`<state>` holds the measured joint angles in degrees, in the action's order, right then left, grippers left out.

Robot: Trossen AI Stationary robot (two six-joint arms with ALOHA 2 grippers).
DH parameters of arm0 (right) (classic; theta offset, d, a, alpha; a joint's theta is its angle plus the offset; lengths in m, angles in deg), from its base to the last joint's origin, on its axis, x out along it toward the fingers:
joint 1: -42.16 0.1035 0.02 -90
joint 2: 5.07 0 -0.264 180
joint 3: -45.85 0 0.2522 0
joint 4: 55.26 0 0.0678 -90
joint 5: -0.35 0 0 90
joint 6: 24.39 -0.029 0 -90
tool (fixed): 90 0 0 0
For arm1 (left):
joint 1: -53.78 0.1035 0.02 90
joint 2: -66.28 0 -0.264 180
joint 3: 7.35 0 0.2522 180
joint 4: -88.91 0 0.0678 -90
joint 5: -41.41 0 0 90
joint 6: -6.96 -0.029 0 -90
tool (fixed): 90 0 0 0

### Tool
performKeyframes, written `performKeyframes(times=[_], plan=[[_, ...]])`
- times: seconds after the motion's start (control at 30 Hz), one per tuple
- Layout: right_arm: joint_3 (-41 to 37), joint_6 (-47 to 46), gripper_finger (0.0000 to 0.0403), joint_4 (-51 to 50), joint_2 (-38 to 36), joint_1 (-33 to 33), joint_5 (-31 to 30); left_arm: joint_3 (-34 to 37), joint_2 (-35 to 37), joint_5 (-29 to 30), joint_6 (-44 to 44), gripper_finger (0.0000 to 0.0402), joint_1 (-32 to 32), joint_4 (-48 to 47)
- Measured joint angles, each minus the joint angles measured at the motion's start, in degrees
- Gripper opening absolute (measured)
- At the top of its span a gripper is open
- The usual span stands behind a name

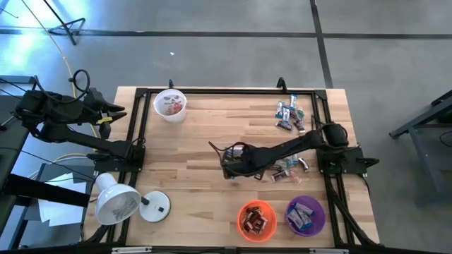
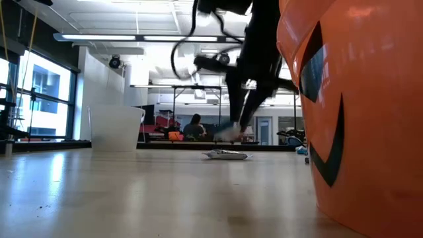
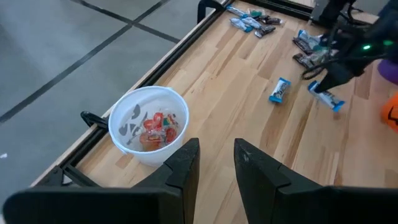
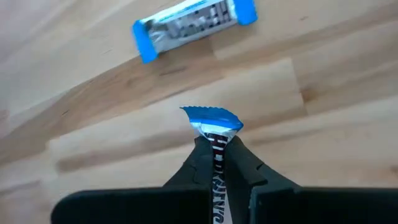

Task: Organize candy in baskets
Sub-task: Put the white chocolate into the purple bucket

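Pale wooden tabletop (image 1: 205, 134) in a black metal frame, grey concrete floor around it; beyond the table you look into a large open workshop where a person (image 2: 195, 127) sits far off.

Your right gripper (image 4: 216, 144) is pressed together on a blue-and-white wrapped mini candy bar (image 4: 213, 127), whose crimped blue end sticks out past the fingertips. It hangs above bare wood near the table's middle, the arm stretched in from the right edge. Just beside it on the wood lies a second blue-and-white candy bar (image 4: 193, 22), flat and apart from the gripper; in the low view it shows as a flat wrapper (image 2: 226, 155) on the table.

Farther out, a loose cluster of wrapped bars (image 1: 291, 166) lies under the right forearm, and another scatter of bars (image 1: 291, 114) sits near the far right corner.

At the near edge you have the bright orange round bucket (image 1: 256, 219) holding dark brown bars, and just beside it on the right the purple round bucket (image 1: 305, 214) holding blue-and-white ones. The white round bucket with the dark face print (image 3: 149, 124) stands at the far left, with pinkish-red wrapped candy inside.

Your left gripper (image 3: 216, 153) waits off the table's left edge, fingers partly spread and holding nothing. A white dome-shaded lamp (image 1: 119, 202) stands at the near left corner.
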<state>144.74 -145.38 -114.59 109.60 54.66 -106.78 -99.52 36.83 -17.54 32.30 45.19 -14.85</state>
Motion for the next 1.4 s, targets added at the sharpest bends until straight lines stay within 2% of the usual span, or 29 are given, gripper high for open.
performKeyframes(times=[0.33, 0.57, 0.73, 1.03, 1.17, 1.3, 1.4], plan=[[0.2, 4.0, 0.0003, -3.0, -11.2, 6.2, -1.0, 0.0, 0.0, 1.8, 3.9, 0.0088, 0.0, 0.0], [0.3, -0.7, 0.0003, -10.0, -20.2, 13.7, -0.1, 0.0, 0.0, 3.9, 9.2, 0.0088, 0.0, 0.0], [0.3, -7.1, 0.0002, -18.0, -24.2, 20.0, 6.1, 0.0, 0.0, 5.2, 13.8, 0.0088, 0.0, 0.0], [0.3, -13.0, 0.0002, -28.8, -25.4, 30.5, 24.9, 0.0, 0.0, 8.6, 20.5, 0.0088, 0.0, 0.0], [0.3, -14.0, 0.0002, -33.7, -25.4, 33.4, 27.7, 0.0, 0.0, 8.9, 22.5, 0.0088, 0.0, 0.0], [0.3, -12.7, 0.0006, -33.7, -25.4, 34.4, 26.9, 0.0, 0.0, 9.0, 24.2, 0.0088, 0.0, 0.0], [0.3, -10.5, 0.0026, -33.5, -25.0, 34.9, 26.1, 0.0, 0.0, 9.0, 25.0, 0.0088, 0.0, 0.0]])
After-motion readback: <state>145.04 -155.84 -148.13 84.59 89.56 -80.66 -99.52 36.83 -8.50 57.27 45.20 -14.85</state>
